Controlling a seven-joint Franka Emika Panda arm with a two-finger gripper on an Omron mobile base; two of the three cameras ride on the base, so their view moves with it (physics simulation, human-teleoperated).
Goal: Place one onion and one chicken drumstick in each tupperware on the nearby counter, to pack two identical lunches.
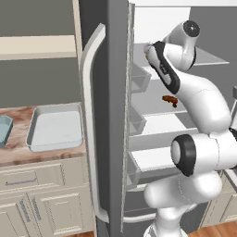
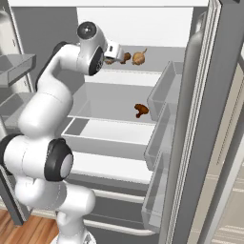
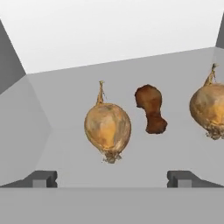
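Note:
In the hand view my gripper (image 3: 113, 179) is open and holds nothing, its fingertips (image 3: 43, 178) standing wide apart just short of a golden-brown onion (image 3: 107, 127) on the upper fridge shelf. A brown chicken drumstick (image 3: 150, 108) lies right of that onion, and a second onion (image 3: 209, 107) sits at the right edge. From the right base the drumstick (image 2: 125, 57) and an onion (image 2: 138, 57) lie beyond my hand. Another drumstick (image 2: 140, 110) rests on a lower shelf. On the marbled counter (image 1: 18, 152) stand the pale grey-white tupperware (image 1: 55, 127) and the light-blue tupperware (image 1: 3, 129), both with nothing in them.
The open grey fridge door (image 1: 104, 115) with its long handle stands between the fridge interior and the counter. Door bins (image 2: 162, 95) line the door's inner side. White shelves (image 2: 114, 133) run below the one I reach into.

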